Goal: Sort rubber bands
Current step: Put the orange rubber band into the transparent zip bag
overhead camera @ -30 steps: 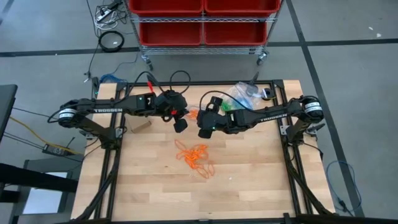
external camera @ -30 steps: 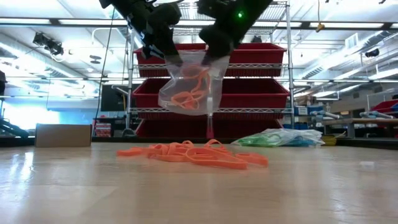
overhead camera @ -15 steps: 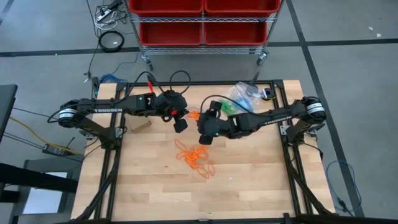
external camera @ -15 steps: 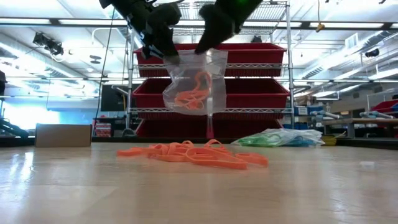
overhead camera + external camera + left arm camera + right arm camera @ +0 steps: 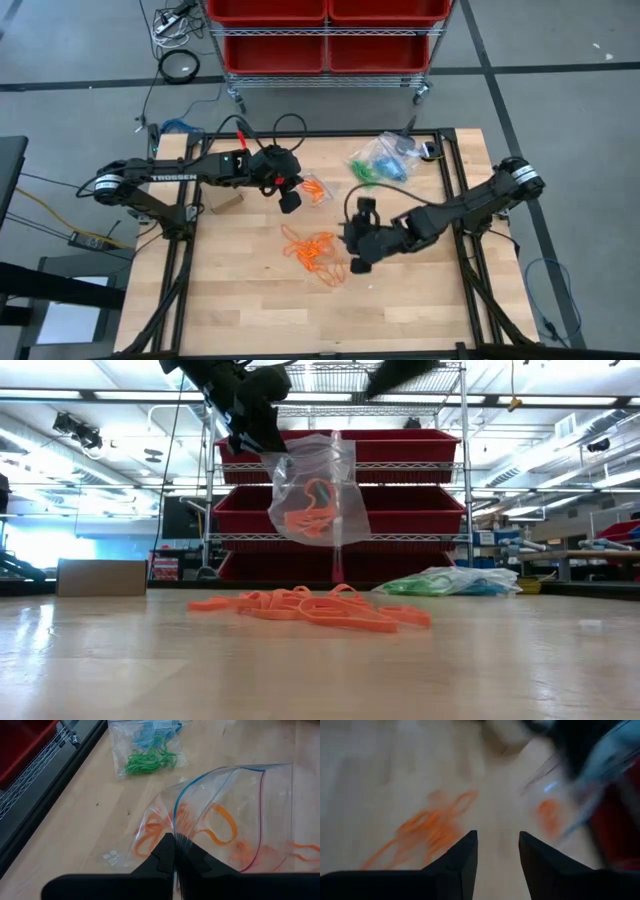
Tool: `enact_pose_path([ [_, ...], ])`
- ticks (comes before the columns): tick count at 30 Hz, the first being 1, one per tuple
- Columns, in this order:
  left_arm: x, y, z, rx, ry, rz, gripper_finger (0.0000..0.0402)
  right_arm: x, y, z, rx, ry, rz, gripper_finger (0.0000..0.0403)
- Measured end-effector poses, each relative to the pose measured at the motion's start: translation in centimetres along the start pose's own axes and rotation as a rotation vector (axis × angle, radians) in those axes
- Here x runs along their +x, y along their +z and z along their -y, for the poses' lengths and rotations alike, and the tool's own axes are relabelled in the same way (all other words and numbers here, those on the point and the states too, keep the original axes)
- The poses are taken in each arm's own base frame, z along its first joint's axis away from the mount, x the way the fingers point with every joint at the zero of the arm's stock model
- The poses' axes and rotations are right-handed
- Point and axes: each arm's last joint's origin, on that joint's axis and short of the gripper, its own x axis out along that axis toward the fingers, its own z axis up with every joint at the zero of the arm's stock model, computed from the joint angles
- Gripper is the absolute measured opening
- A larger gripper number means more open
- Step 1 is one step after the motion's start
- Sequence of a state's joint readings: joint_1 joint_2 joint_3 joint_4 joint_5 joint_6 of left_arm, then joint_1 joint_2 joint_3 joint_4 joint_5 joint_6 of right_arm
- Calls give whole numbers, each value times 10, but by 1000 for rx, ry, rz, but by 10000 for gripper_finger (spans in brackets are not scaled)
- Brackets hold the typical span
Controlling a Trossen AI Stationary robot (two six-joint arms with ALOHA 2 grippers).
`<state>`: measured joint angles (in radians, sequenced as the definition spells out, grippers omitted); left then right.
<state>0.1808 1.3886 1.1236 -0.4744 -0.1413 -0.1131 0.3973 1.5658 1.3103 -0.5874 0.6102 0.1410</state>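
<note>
Rubber bands point(image 5: 318, 253): loose orange pile on the table point(image 5: 240, 300), just beside the right gripper point(image 5: 357, 262) (fingers spread apart, nothing between them). More orange ones inside a clear bag point(image 5: 318, 490), hanging from the left gripper point(image 5: 175, 855), pinched tight on its rim, up off the wood. Green and blue ones bagged point(image 5: 385, 158) well beyond both grippers, near the far edge.
</note>
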Motion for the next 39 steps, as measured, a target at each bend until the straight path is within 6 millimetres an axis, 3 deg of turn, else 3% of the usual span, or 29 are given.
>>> enact_pose_path([
  [8, 0, 1, 0, -1, 0, 6, 17, 30, -69, -37, 120, 174, -40, 129],
  [12, 0, 1, 0, -2, -1, 13, 17, 48, -107, -39, 186, 219, -38, 128],
  [15, 0, 2, 0, 6, -2, 20, 17, 59, -123, -35, 303, 268, 5, 128],
  [20, 0, 4, 0, 26, -3, 39, 17, 71, -131, -34, 316, 325, 26, 125],
  [29, 0, 6, 1, 24, -5, 63, 17, 121, -145, -66, 215, 355, -91, 123],
  [33, 0, 6, 1, 6, -6, 61, 17, 129, -144, -72, 220, 360, -48, 117],
  [36, 0, 6, 1, -9, -7, 58, 17, 131, -142, -70, 182, 362, -44, 98],
  [39, 0, 6, 1, -11, -7, 57, 17, 134, -140, -66, 192, 375, -71, 51],
])
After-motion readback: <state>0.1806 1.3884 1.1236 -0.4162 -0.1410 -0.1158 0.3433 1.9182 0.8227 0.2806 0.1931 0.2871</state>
